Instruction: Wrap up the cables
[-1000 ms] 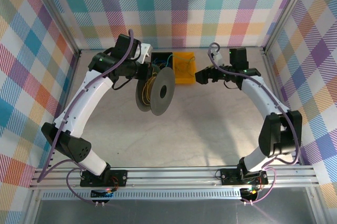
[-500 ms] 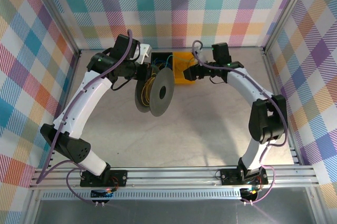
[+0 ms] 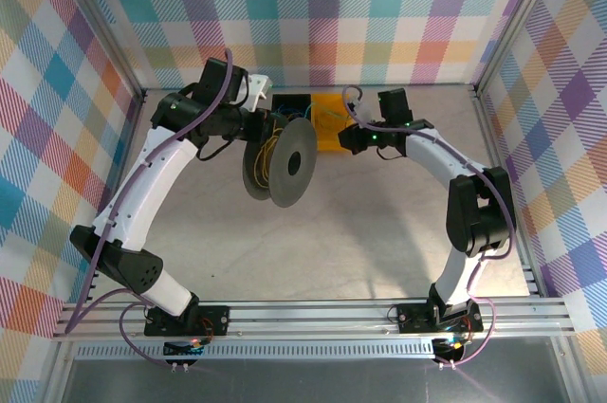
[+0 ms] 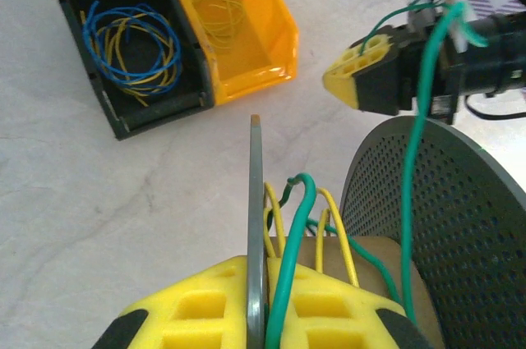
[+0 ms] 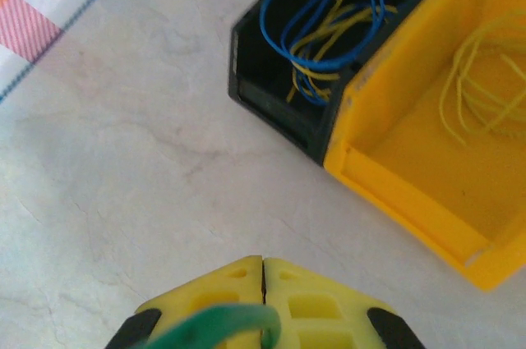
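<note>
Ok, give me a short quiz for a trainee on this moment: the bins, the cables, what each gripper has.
1. True or false: the black bin holds blue and yellow cables.
2. What is the left gripper clamped on? A) a blue coil B) the flange of the black spool C) nothing
3. Fill in: the right gripper is shut on the ___ cable.
Key: 1 true; 2 B; 3 green, the green cable pinched at its fingers.
</note>
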Controlling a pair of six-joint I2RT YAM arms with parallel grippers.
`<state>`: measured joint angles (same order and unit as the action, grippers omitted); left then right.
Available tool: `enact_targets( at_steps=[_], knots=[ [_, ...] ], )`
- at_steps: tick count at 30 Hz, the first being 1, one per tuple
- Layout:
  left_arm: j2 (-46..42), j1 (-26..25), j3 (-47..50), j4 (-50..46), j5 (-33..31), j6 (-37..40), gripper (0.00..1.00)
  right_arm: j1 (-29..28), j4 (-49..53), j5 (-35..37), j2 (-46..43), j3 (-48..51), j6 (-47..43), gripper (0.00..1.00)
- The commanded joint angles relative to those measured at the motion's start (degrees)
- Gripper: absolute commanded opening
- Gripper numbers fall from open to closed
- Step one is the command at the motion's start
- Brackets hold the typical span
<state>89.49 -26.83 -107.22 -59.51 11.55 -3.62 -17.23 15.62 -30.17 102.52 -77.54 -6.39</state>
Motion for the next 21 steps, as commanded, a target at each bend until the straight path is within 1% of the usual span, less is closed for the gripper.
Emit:
enact_targets(
  at_steps=[1, 4, 7, 10, 12, 14, 16, 17, 21],
  knots=[
    [-2.28, 1.6, -2.82, 5.22, 10.14, -1.22, 0.0, 0.1, 5.44, 3.88, 0.75, 1.37, -2.05, 0.0],
    [-3.21, 4.02, -2.09, 10.18, 17.95, -4.29, 0.0, 0.03, 8.17, 6.01, 0.25, 3.04, -2.3, 0.0],
    [-4.3, 7.49, -0.54, 17.11, 25.41, -9.14, 0.0, -0.51, 10.84, 9.48, -1.4, 5.26, -2.7, 0.0],
    [-5.19, 11.13, 1.48, 24.27, 29.94, -14.81, 0.0, -2.01, 12.77, 12.97, -3.78, 8.14, -2.37, 0.0],
    [-5.6, 13.86, 3.89, 31.29, 33.11, -20.11, 0.0, -3.48, 13.32, 14.88, -5.39, 10.18, -1.64, 0.0],
    [-5.73, 16.76, 7.35, 40.23, 35.88, -27.45, 0.0, -5.21, 13.86, 17.33, -6.85, 12.18, -0.46, 0.0],
    [-5.49, 18.72, 9.65, 46.77, 35.89, -32.37, 0.0, -6.88, 14.05, 19.37, -8.58, 13.91, 0.06, 0.0],
    [-5.31, 19.37, 10.28, 47.91, 34.89, -33.58, 0.0, -7.86, 14.26, 20.35, -9.64, 14.77, 2.42, 0.0],
    [-4.64, 21.04, 11.47, 49.29, 30.63, -35.22, 0.0, -11.37, 16.02, 25.05, -13.45, 16.6, 4.7, 0.0]
  ],
)
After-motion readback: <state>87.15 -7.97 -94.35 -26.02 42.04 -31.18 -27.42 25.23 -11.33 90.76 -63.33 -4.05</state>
